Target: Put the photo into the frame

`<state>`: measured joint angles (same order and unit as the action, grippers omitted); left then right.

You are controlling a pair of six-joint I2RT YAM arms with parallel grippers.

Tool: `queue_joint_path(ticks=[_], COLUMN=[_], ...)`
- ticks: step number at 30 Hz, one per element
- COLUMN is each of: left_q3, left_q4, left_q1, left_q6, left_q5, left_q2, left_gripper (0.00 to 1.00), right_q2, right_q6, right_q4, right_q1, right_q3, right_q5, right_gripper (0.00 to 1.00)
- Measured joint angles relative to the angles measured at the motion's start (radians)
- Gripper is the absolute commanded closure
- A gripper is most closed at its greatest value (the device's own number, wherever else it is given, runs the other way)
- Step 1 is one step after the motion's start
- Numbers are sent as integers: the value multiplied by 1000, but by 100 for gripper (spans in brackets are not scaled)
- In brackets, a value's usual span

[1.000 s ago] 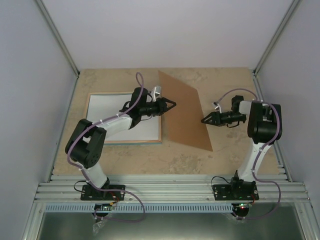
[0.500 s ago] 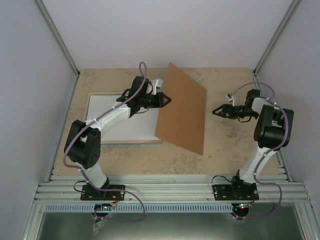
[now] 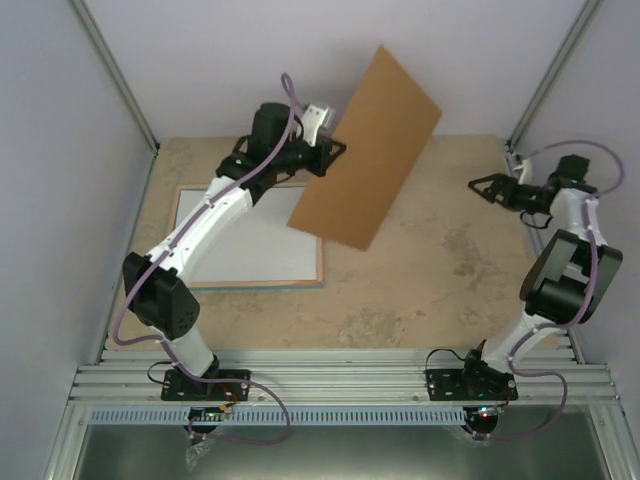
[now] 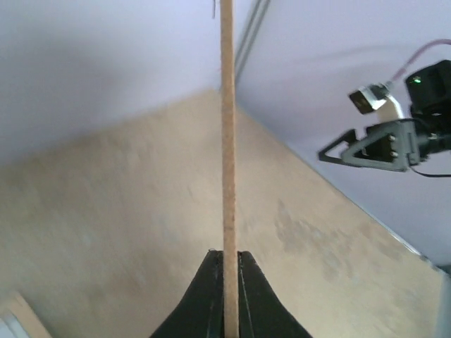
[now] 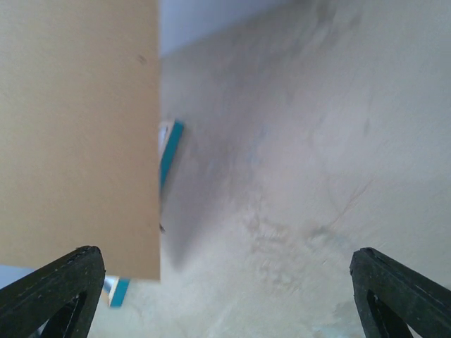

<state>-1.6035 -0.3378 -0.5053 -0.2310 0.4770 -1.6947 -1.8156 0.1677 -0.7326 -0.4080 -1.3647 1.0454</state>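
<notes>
Left jaws are clamping the stiff backing board (image 3: pixel 365 150) by its edge, holding it tilted above the bench (image 3: pixel 430 290). Right jaws are hanging open, empty. Frame (image 3: pixel 260 285) is lying flat, left; photo unseen, probably floppy, so pinch an edge.

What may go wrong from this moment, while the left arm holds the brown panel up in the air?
1. The left gripper pinches the brown panel at one edge only, so the wide board may swing or slip from the fingers.
2. The panel's lower corner seems to hang near the frame; a drop may hit or shift it.
3. The right gripper is open and far aside, so it gives no support.
</notes>
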Motion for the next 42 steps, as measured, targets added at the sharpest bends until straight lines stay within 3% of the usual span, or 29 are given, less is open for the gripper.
queue_joint_path(ticks=[4, 8, 14, 18, 23, 27, 37, 42], left_q3=[-156, -135, 212, 466, 618, 705, 770, 811], left_q4=[-33, -42, 85, 183, 242, 317, 465, 519], left_q1=[-10, -27, -60, -66, -80, -96, -114, -126], left_q6=[266, 623, 1140, 1442, 1639, 1746, 1843, 1883], left_q5=[-95, -196, -341, -401, -431, -430, -414, -394], left_q2=[25, 140, 375, 447, 468, 523, 586, 597], left_gripper=[100, 100, 100, 100, 100, 100, 100, 100], right_q2=[81, 164, 260, 317, 389, 406, 291, 231], right_q6=[-123, -306, -572, -702, -844, -911, -950, -975], right_q4=[51, 120, 242, 293, 378, 410, 411, 428], right_q1=[-86, -107, -85, 0, 175, 243, 329, 381], right_q3=[-70, -77, 4, 84, 188, 251, 251, 197], right_q5=[38, 43, 164, 238, 269, 268, 240, 242], right_gripper=[2, 2, 2, 2, 2, 2, 2, 14])
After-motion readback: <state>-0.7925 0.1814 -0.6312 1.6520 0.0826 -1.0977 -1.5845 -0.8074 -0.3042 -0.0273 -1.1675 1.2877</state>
